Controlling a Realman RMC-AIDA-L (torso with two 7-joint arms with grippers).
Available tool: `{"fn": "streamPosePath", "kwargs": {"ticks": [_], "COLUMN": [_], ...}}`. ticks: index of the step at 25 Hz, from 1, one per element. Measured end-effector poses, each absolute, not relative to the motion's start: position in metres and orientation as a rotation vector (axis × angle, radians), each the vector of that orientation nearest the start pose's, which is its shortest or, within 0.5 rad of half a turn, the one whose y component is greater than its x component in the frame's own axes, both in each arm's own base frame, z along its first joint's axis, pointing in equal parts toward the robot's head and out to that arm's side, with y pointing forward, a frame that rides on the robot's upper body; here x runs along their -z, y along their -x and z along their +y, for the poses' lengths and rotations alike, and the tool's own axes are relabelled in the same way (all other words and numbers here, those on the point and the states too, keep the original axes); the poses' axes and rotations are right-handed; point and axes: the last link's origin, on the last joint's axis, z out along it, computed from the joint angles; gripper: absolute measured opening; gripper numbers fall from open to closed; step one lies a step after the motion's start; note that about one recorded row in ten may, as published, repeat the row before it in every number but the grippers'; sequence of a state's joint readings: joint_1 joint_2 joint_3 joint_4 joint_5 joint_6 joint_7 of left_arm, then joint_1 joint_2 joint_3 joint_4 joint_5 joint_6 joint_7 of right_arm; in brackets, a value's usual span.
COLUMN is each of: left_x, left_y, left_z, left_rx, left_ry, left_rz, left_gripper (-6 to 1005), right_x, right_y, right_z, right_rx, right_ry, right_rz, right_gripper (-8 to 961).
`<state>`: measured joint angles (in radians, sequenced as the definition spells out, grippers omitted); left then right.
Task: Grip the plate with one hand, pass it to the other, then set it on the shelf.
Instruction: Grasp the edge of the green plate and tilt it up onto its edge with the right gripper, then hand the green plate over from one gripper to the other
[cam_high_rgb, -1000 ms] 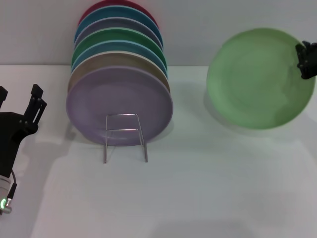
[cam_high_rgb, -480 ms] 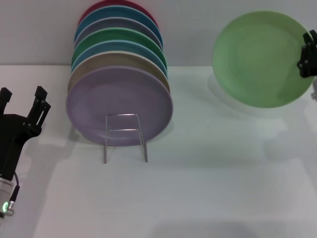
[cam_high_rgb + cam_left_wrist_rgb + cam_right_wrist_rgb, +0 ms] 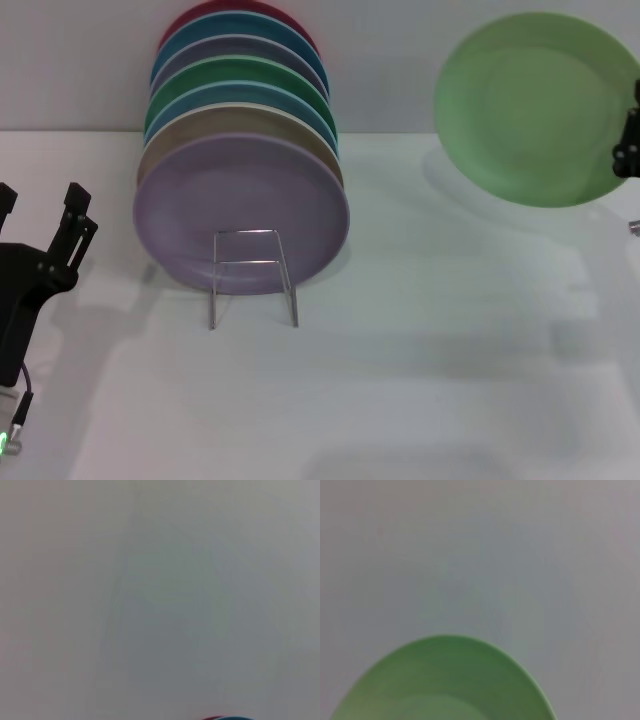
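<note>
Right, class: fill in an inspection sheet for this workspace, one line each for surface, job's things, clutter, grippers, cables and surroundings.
Surface: white table, bare in front of the rack.
Job's things: light green plate held in the air at the right; wire shelf loaded with upright plates, lilac plate foremost.
Clutter: nothing seen.
Grippers: right gripper grips the green plate's edge; left gripper open, at the left, apart from the rack.
Cables: a thin cable beside the left arm.
Surroundings: plain pale wall.
</note>
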<state>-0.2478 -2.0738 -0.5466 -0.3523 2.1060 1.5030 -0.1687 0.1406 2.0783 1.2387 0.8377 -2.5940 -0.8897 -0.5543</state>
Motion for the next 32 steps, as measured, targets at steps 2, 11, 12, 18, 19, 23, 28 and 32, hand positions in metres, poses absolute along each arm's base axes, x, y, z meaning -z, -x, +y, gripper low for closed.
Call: {"fn": "streamPosePath", "kwargs": {"ticks": [2, 11, 12, 18, 19, 23, 28, 32], "left_x": [0.023, 0.029, 0.029, 0.036, 0.037, 0.040, 0.049, 0.056], "left_y": [0.298, 0.293, 0.293, 0.284, 0.282, 0.280, 0.275, 0.272], "left_z": [0.256, 0.234, 0.232, 0.215, 0.211, 0.205, 0.198, 0.198], "left_rx": [1.052, 1.098, 1.104, 1.162, 1.179, 1.195, 1.211, 1.208], "left_ry": [1.528, 1.588, 1.594, 1.655, 1.677, 1.706, 1.769, 1.811], "left_rz": [-0.478, -0.433, -0.429, -0.388, -0.373, -0.362, -0.367, -0.374], "left_gripper": [834, 834, 834, 834, 834, 834, 834, 834], "right_x": [-0.018, -0.019, -0.019, -0.011, -0.007, 0.001, 0.015, 0.024], "right_y": [-0.280, -0.299, -0.300, -0.302, -0.301, -0.300, -0.301, -0.299], "right_z": [0.330, 0.327, 0.327, 0.322, 0.317, 0.308, 0.284, 0.261], "right_rx": [-0.454, -0.578, -0.591, -0.657, -0.674, -0.699, -0.727, -0.758], "right_ry": [1.453, 1.434, 1.440, 1.493, 1.519, 1.556, 1.614, 1.638], "right_rz": [0.142, 0.166, 0.171, 0.187, 0.181, 0.174, 0.166, 0.161], "right_gripper": [27, 26, 26, 26, 26, 26, 26, 27]}}
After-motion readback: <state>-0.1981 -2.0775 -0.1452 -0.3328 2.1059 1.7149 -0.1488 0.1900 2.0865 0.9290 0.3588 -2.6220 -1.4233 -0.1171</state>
